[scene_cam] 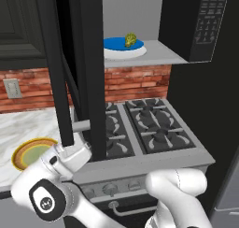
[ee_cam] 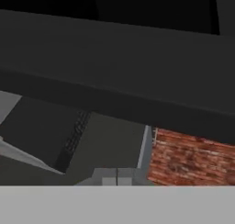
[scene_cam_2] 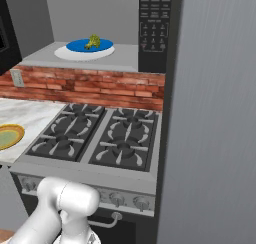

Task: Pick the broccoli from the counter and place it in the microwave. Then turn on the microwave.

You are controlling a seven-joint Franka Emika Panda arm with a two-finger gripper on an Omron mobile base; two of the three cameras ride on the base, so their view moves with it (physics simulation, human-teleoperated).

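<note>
We find the pincer clenched and empty, its tip against the lower edge of the open microwave door. The broccoli sits above and beyond the pincer, on a blue plate inside the microwave. We judge it light, firm, somewhat brittle; grip the stalk.

The counter is polished white marble with grey veins, backed by a wall of rough red brick. The microwave is matt black with a smooth light grey interior, and the lumpy yellow-green broccoli lies on a glossy blue plate. The stovetop has dull black cast grates on a brushed grey metal body.
</note>
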